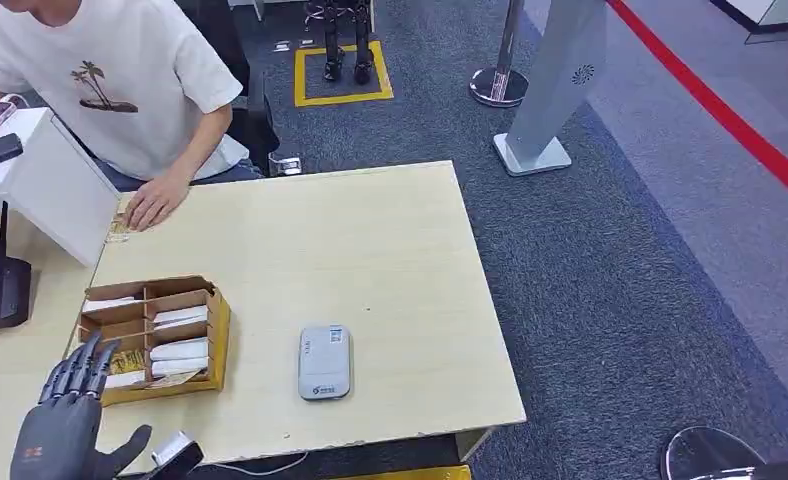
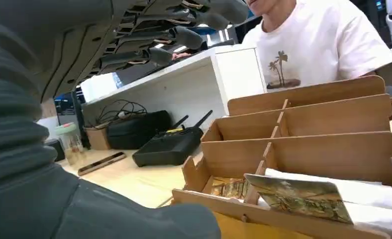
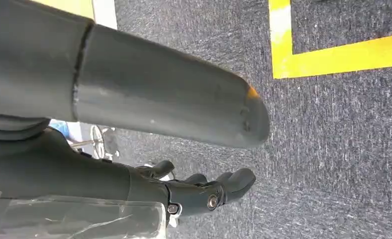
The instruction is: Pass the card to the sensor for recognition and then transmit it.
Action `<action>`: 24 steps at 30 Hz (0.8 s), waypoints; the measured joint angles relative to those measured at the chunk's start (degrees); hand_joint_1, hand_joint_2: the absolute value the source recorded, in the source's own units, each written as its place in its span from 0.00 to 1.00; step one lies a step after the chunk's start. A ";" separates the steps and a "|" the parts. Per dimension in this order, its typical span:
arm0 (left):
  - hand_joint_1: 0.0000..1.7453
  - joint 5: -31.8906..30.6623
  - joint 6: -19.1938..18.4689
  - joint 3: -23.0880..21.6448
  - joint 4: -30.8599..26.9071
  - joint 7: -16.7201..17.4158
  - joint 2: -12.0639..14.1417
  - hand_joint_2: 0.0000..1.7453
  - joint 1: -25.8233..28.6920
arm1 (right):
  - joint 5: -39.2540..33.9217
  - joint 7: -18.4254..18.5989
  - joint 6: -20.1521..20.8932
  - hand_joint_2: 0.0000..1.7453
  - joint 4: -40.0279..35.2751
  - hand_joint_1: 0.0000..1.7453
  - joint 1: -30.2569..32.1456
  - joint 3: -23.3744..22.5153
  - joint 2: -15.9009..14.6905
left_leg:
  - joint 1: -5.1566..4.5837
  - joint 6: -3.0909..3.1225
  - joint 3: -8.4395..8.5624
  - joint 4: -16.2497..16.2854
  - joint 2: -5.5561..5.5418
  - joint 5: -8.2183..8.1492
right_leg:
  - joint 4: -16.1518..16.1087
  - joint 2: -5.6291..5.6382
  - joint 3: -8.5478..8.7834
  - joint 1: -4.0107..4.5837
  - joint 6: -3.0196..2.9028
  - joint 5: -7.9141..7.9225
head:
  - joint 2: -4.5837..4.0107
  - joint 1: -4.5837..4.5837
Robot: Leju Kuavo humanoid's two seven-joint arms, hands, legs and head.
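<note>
Currently the task stands at its first step. The left hand [image 1: 68,405], fingers spread and holding nothing, hovers at the lower left of the head view, just beside the wooden card box [image 1: 155,338] on the bench [image 1: 370,260]. A card [image 2: 297,197] leans in the box's near compartment, not yet picked. The grey sensor [image 1: 324,362] lies lower centre, untouched. The right hand [image 3: 204,191] hangs over the floor, fingers extended, holding nothing. Pick-up, recognition and handover remain.
</note>
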 joint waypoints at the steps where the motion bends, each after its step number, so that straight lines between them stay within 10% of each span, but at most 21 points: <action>1: 0.00 0.11 -0.20 -0.20 0.00 0.40 0.22 1.00 0.00 | 0.09 0.07 0.00 0.00 0.00 0.00 0.00 0.00 -0.02 | 0.00 0.00 0.00 0.00 0.00 0.00 | 0.00 0.00 0.00 0.00 0.00 0.00 | -0.02 0.00; 24: 0.00 0.87 -5.09 -0.68 2.43 0.92 3.06 1.00 -3.77 | 1.84 0.17 0.20 0.00 0.02 0.00 -0.24 0.07 -0.02 | 0.00 0.00 0.01 0.00 -0.02 0.00 | 0.00 -0.02 0.00 0.00 0.00 0.00 | 0.00 0.00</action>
